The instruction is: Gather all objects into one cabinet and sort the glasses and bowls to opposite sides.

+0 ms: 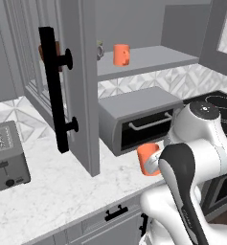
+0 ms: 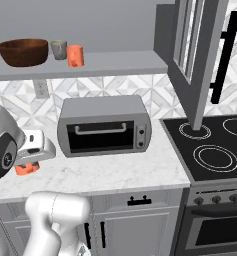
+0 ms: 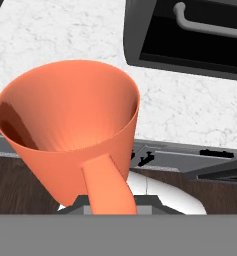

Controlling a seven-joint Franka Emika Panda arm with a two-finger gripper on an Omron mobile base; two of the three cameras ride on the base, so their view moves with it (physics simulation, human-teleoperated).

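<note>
Mug (image 3: 70, 120) in gripper (image 3: 109, 200) by handle

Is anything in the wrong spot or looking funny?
One orange mug isn't on the cabinet shelf with the other orange mug, grey mug and wooden bowl. It's low, in front of the toaster oven, at the claw.
</note>
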